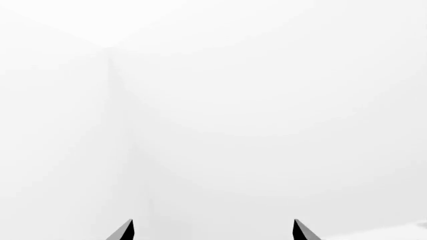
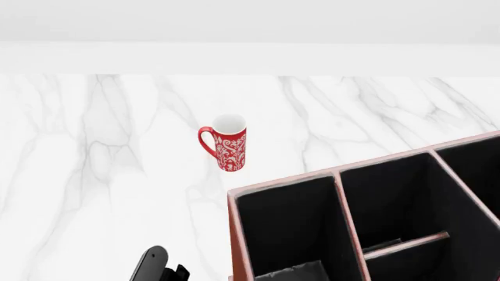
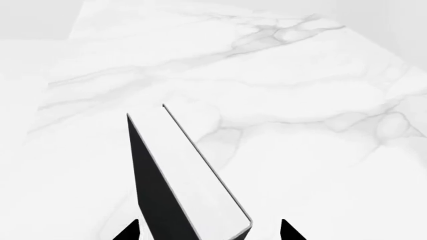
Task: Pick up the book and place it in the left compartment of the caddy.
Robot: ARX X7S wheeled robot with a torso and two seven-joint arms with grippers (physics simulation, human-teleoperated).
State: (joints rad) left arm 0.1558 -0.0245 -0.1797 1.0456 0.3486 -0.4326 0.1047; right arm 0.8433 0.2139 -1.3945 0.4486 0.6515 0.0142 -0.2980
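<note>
The book (image 3: 193, 175), black-covered with a white page-edge face, shows only in the right wrist view, slanting away over the marble. My right gripper (image 3: 210, 231) is open, with the book's near end between its fingertips. A strip of marble shows between each fingertip and the book. The caddy (image 2: 336, 174) fills the lower right of the head view. Its left compartment (image 2: 289, 228) is black-lined, with a dark grey shape (image 2: 293, 272) at its near end. My left gripper (image 1: 213, 230) is open, holds nothing and faces a blank white wall.
A red patterned mug (image 2: 228, 146) stands upright on the marble table (image 2: 93, 175), beyond the caddy's left corner. A black part of my left arm (image 2: 152, 264) shows at the head view's bottom edge, left of the caddy. A white wall runs behind the table.
</note>
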